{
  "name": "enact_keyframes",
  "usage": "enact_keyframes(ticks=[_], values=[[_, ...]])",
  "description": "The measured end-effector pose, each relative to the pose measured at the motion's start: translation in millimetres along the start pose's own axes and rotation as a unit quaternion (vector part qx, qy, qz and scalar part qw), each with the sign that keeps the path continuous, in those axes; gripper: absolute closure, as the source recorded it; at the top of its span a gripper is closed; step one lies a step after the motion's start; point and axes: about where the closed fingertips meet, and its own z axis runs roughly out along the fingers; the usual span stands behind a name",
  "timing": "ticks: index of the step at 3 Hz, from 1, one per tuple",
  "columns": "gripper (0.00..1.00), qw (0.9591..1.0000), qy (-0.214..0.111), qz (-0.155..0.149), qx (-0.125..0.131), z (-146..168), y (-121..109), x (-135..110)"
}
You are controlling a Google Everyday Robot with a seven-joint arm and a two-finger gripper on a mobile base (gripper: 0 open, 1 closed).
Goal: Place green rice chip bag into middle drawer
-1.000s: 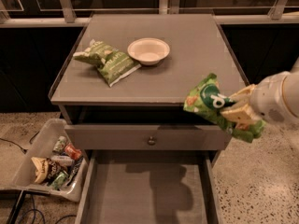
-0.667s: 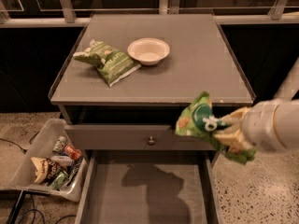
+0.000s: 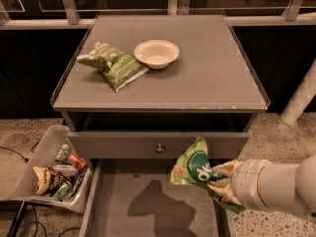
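Tool, clamped on the green chip bag, has dropped from worktop edge level to over the open middle drawer, floor below & left of it; release prob. next.

The gripper, above the right side of the middle drawer, covers the lower part of the green rice chip bag it clamps, so its logo is only partly readable. The bottom edge cuts off the drawer's front, and the right edge cuts the arm.
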Motion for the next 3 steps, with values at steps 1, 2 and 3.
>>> enact_keyframes(ticks=[1, 2, 3], values=[[1.0, 0.9998, -0.02, -0.006, 0.004, 39.7, 5.7, 4.9], [1.0, 0.9991, -0.042, 0.002, 0.008, 87.1, 1.4, 18.1], [1.0, 0.9992, -0.04, 0.001, 0.006, 89.9, 1.9, 17.1]])
